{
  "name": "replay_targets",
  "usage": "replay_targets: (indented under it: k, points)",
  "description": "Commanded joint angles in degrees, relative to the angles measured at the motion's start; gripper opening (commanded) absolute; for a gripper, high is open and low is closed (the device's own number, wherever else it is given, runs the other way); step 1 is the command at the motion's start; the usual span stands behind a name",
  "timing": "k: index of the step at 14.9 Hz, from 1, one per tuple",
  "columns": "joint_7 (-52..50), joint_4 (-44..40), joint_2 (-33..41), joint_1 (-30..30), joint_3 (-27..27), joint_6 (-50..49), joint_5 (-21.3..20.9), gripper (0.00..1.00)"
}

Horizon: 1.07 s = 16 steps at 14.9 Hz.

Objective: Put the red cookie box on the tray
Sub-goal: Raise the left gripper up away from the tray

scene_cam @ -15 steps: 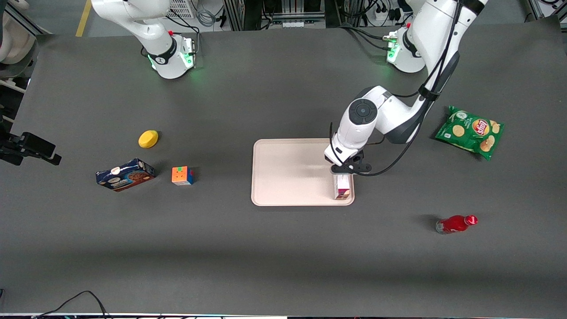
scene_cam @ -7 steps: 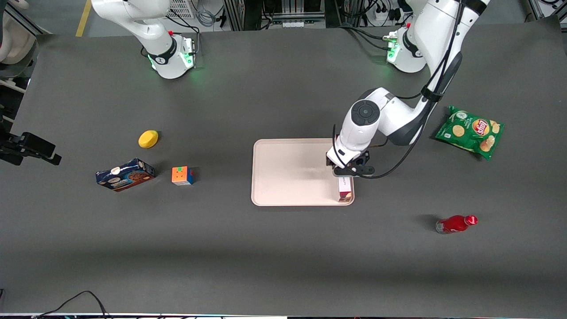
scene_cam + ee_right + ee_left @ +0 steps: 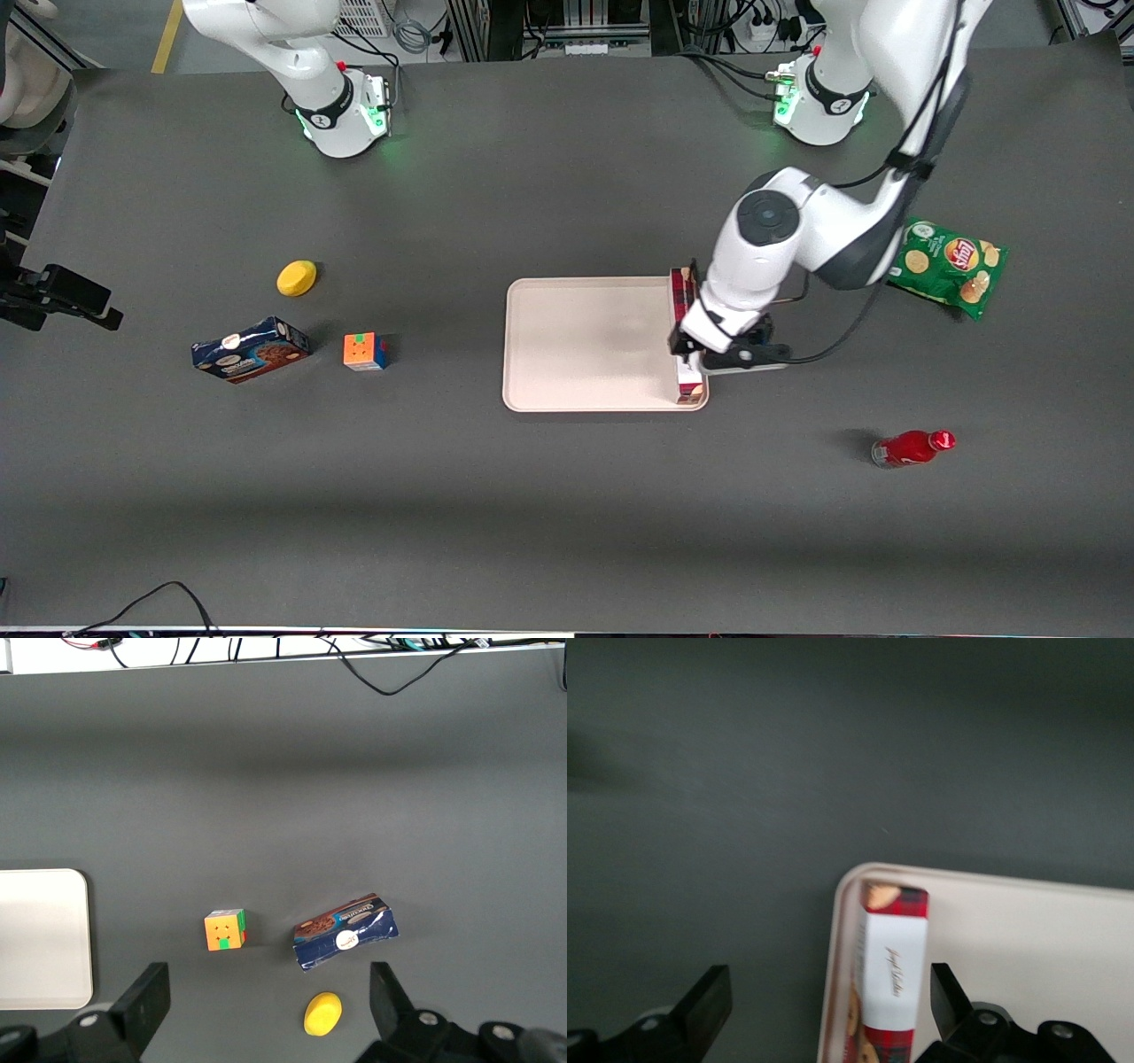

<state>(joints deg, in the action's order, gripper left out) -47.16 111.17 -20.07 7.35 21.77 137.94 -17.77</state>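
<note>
The red cookie box (image 3: 683,335) lies flat on the tray (image 3: 585,346), along the tray's edge that is toward the working arm's end of the surface (image 3: 532,496). One short end of the box sits in the tray corner nearest to the front camera, and the box runs along that whole edge. In the left wrist view the box (image 3: 891,979) lies just inside the low rim of the tray (image 3: 1028,930), with its white label band facing up. The gripper (image 3: 709,347) hangs above the box, a little toward the working arm's end, and its fingers (image 3: 704,1005) are spread wide with nothing between them. The box does not touch the fingers. On the surface toward the working arm's end there are a green chip bag (image 3: 944,263) and a red bottle (image 3: 912,447). Toward the parked arm's end there are a colored cube (image 3: 364,351), a blue cookie box (image 3: 251,349) and a yellow object (image 3: 297,277).
</note>
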Motion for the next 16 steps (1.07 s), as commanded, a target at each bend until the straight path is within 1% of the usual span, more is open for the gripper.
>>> replay_targets:
  k: [1,2,4,6,8,10,13,14,16]
  points:
    - [1.97,-1.83,8.19,-4.18,-0.75,-8.37,6.76,1.00]
    - [6.69,-2.97,10.21,-5.06,-1.72,-11.44,8.52,1.00]
    - [16.71,-7.35,13.03,-5.86,-4.79,-21.69,11.34,1.00]
    - [20.69,-12.10,15.84,-6.21,-7.60,-31.72,12.15,1.00]
    - [22.54,-15.62,18.48,-7.44,-9.19,-38.33,12.15,1.00]
    - [25.79,-17.03,21.03,-8.49,-10.51,-41.78,12.84,1.00]
    - [32.90,-17.39,23.93,-8.50,-15.86,-43.90,17.93,1.00]
    - [35.71,-17.39,24.29,-8.50,-16.75,-44.16,18.29,1.00]
    - [37.58,-17.30,24.64,-8.67,-17.20,-45.65,19.52,1.00]
